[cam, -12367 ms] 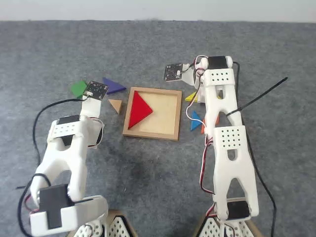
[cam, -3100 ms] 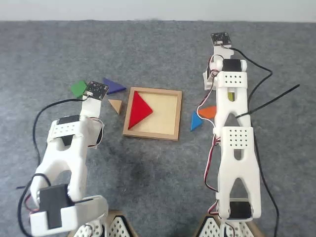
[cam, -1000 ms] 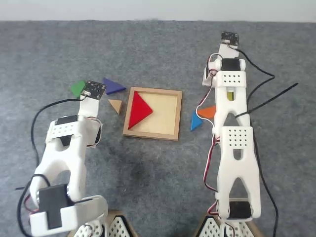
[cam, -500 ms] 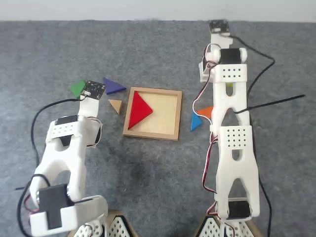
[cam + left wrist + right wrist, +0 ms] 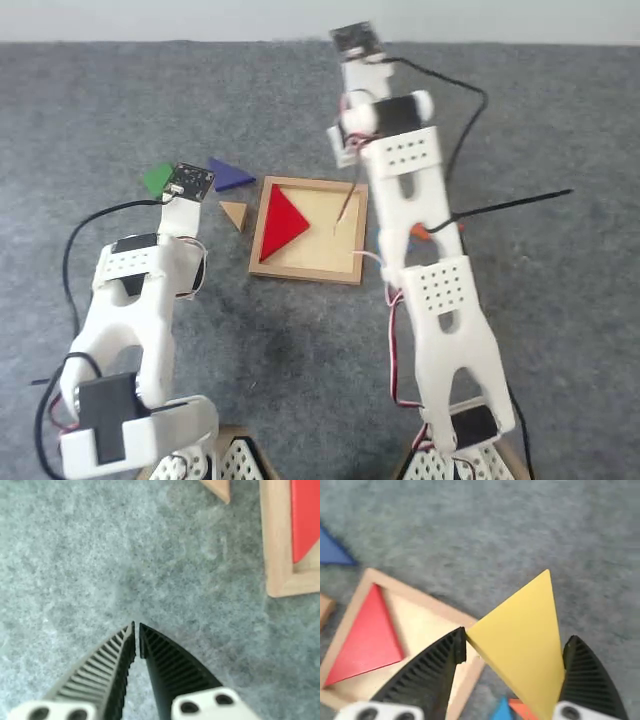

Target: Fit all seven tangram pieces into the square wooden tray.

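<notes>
This looks to me like a robotics test bench in a lab or maker room, not a home: beneath my right pincer (image 5: 515, 639) and my left pincer (image 5: 136, 627) alike, a grey felt-like mat (image 5: 560, 330) covers the whole table. Behind them stand my white printed arms (image 5: 135, 300) with perforated shells, a loose black cable (image 5: 69, 270) and a bare circuit board (image 5: 193, 181), and far beyond runs a plain pale wall (image 5: 150, 20)
</notes>
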